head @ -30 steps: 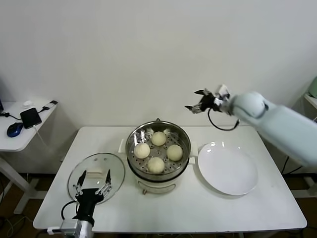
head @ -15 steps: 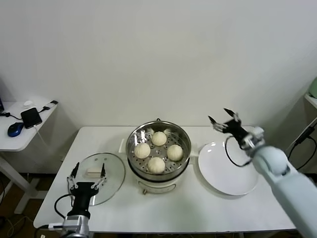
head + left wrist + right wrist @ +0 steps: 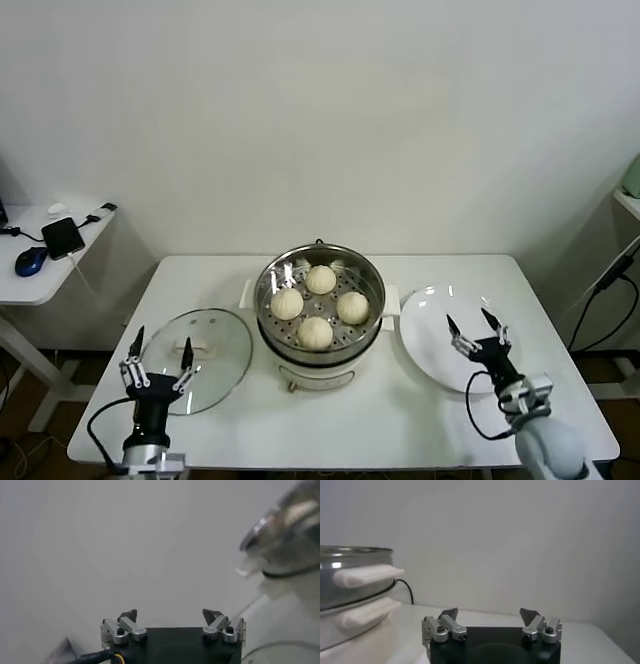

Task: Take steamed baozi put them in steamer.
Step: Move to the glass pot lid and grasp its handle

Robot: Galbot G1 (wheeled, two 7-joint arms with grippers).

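Observation:
Several cream-white baozi (image 3: pixel 315 332) lie on the perforated tray inside the shiny steel steamer (image 3: pixel 266 318) at the middle of the white table. My left gripper (image 3: pixel 162 341) stands open and empty at the table's front left, at the near edge of the glass lid. My right gripper (image 3: pixel 474 324) stands open and empty low at the front right, over the near side of the white plate. In the left wrist view my open left gripper (image 3: pixel 170 614) faces the wall with the steamer (image 3: pixel 290 515) off to one side. In the right wrist view my open right gripper (image 3: pixel 489 613) has the steamer (image 3: pixel 350 587) beside it.
A round glass lid (image 3: pixel 210 340) with a white handle lies flat left of the steamer. A bare white plate (image 3: pixel 430 330) lies right of it. A side table (image 3: pixel 40 275) at the far left holds a phone and a mouse. A wall stands behind.
My right arm swung down from high behind the steamer to low at the front right by the plate. My left gripper shifted a little to the left. The baozi stayed put.

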